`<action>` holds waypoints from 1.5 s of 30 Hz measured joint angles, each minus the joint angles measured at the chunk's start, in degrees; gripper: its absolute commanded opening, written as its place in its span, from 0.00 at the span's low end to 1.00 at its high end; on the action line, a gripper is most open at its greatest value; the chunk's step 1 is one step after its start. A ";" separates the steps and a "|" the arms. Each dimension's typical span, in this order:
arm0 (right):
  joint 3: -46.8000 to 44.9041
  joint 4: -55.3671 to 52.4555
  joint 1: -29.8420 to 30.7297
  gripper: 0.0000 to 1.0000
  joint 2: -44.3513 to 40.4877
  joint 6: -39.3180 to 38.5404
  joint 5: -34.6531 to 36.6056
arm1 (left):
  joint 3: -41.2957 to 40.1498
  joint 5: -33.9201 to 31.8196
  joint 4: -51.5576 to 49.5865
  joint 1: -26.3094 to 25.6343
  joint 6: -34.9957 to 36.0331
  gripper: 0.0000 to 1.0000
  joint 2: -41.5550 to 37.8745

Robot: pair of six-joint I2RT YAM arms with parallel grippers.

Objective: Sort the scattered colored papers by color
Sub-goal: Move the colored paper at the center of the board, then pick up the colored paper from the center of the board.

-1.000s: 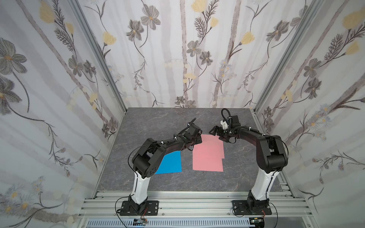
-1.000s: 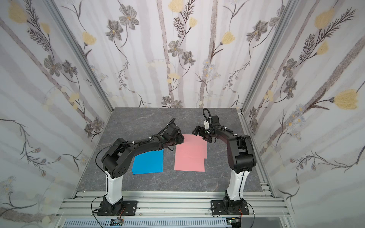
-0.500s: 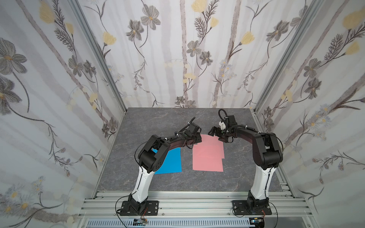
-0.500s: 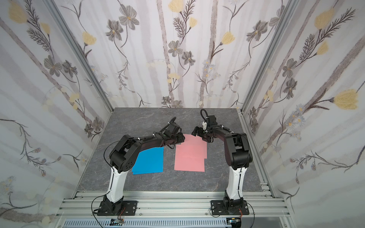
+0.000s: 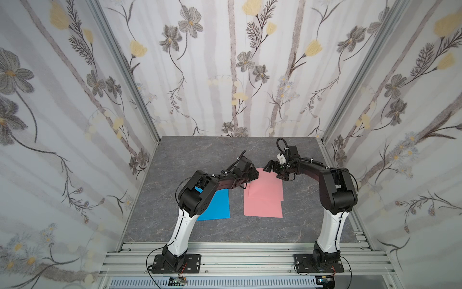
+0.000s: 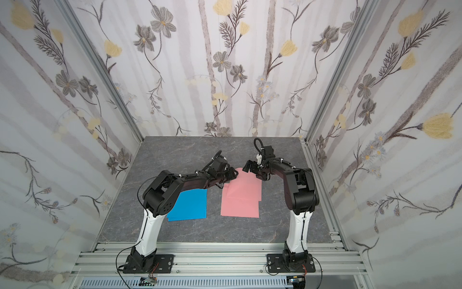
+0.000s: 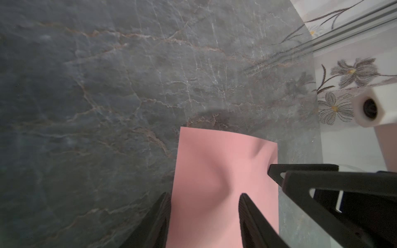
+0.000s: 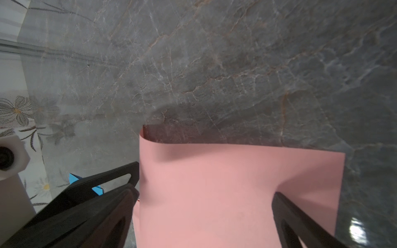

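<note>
The pink sheet [image 7: 223,176] is thin and floppy; take its raised far edge. Both the left gripper [image 7: 204,206] and the right gripper [image 8: 204,199] are open around it.

No legible text, label, brand, number or sign appears in any view. The colored papers [image 5: 263,200] carry no print on their visible faces. The floral-patterned walls [image 5: 237,75] behind the papers show only flower and stem motifs, without lettering.
</note>
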 measured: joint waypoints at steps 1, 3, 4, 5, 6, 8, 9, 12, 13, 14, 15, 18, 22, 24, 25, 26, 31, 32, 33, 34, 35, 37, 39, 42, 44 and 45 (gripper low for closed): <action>0.04 -0.04 0.02 1.00 0.04 0.00 0.00 | -1.11 0.59 1.90 -0.07 -1.22 0.54 -0.04; 0.13 -0.11 0.04 1.00 0.09 0.00 0.00 | -3.93 1.84 6.97 -0.37 -3.98 0.54 -0.22; 0.13 -0.11 0.04 1.00 0.11 0.00 0.00 | -5.18 2.32 9.01 -0.57 -5.16 0.54 -0.37; 0.15 -0.13 0.04 1.00 0.15 0.00 0.00 | -6.75 2.89 11.43 -0.85 -6.71 0.54 -0.66; 0.22 -0.20 0.04 1.00 0.22 0.00 0.00 | -8.50 3.37 13.68 -1.25 -8.31 0.54 -1.07; 0.39 -0.35 0.04 1.00 0.33 0.02 0.00 | -11.52 3.89 16.92 -2.14 -11.10 0.54 -2.08; 0.46 -0.33 0.04 1.00 0.37 0.02 0.00 | -12.72 4.17 18.03 -2.78 -12.46 0.54 -2.56; 0.68 -0.31 0.13 1.00 0.46 0.00 0.00 | -15.02 5.05 19.45 -4.72 -15.93 0.54 -3.98; 0.72 -0.28 0.15 1.00 0.52 0.00 0.00 | -15.15 5.11 19.10 -5.25 -16.57 0.54 -4.31; 0.76 -0.26 0.15 1.00 0.57 0.00 0.02 | -14.99 5.22 18.29 -5.84 -17.20 0.54 -4.59; 0.81 -0.26 0.15 1.00 0.66 0.00 0.00 | -14.64 5.44 17.29 -6.29 -17.66 0.54 -4.76; 0.90 -0.13 0.17 1.00 0.74 -0.02 0.00 | -13.88 5.55 14.91 -7.17 -19.15 0.55 -5.40; 0.90 -0.11 0.20 1.00 0.66 -0.07 0.00 | -10.36 5.46 8.48 -7.48 -18.99 0.49 -5.38; 0.87 -0.15 0.20 1.00 0.55 -0.39 0.00 | -8.13 5.49 5.53 -7.32 -18.40 0.43 -4.66; 0.85 -0.17 0.22 1.00 0.46 -0.48 0.00 | -7.06 5.42 3.74 -7.26 -17.86 0.38 -4.39; 0.83 -0.17 0.24 1.00 0.42 -0.55 0.02 | -6.01 5.03 1.99 -7.23 -17.14 0.31 -4.20; 0.83 -0.28 0.26 1.00 0.42 -1.07 0.02 | -0.50 2.64 -7.02 -6.97 -12.66 0.13 -3.80; 0.83 -0.28 0.26 1.00 0.42 -1.07 0.02 | 0.57 2.16 -8.35 -6.91 -11.87 0.10 -3.65; 0.81 -0.28 0.26 1.00 0.42 -1.07 0.02 | 1.53 1.77 -9.49 -6.84 -10.93 0.07 -3.50; 0.81 -0.28 0.26 1.00 0.39 -1.09 0.02 | 2.36 1.44 -10.56 -6.78 -10.08 0.05 -3.37; 0.79 -0.26 0.26 1.00 0.33 -1.09 0.02 | 3.08 1.01 -11.54 -6.69 -9.42 0.04 -3.21; 0.70 -0.26 0.31 1.00 0.20 -1.11 0.02 | 4.37 0.35 -13.49 -6.58 -8.04 0.00 -2.86; 0.55 -0.22 0.33 1.00 -0.07 -1.40 0.04 | 6.16 0.11 -15.58 -6.54 -7.04 0.00 -2.36; 0.13 -1.57 0.42 1.00 -1.51 -1.57 0.22 | 8.22 -0.17 -17.40 -6.54 -5.51 0.00 -2.19; 0.11 -2.60 0.39 1.00 -3.56 -1.99 0.22 | 9.53 -0.46 -18.97 -6.54 -4.76 0.00 -2.19; 0.11 -2.80 0.35 1.00 -4.94 -2.05 0.22 | 10.38 -0.72 -19.93 -6.54 -4.09 0.00 -2.19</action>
